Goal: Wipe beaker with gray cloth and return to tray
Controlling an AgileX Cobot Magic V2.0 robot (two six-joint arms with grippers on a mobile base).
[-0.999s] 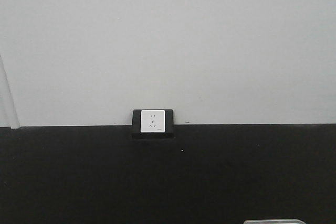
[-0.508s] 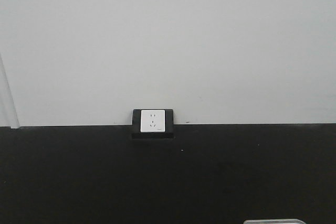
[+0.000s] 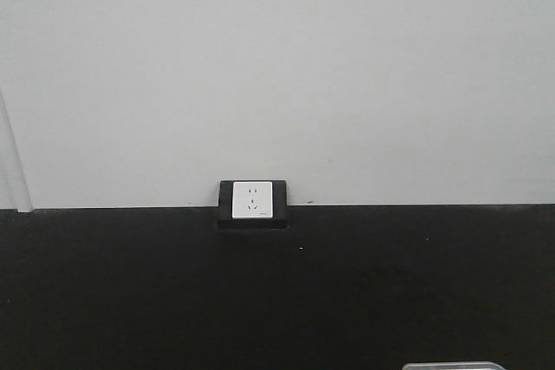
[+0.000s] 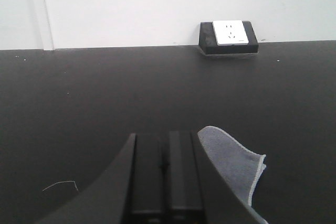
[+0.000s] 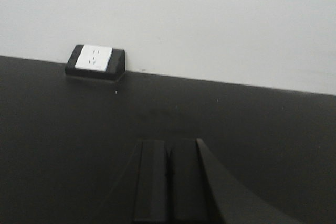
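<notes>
Between the left gripper's [image 4: 164, 163] dark fingers no gap shows — they are pressed together with nothing between them, and a corner of the gray cloth [image 4: 234, 162] pokes out just to their right on the black table [image 4: 94, 103]. The right gripper [image 5: 169, 174] is likewise closed and empty above bare tabletop. No beaker appears in any view, so whether it has been wiped or returned cannot be told; by my judgement either all the work is left or all is done. Only the front view catches the tray [image 3: 453, 366] — a sliver of rim at its bottom edge — while every view shows the wall socket [image 3: 252, 199].
</notes>
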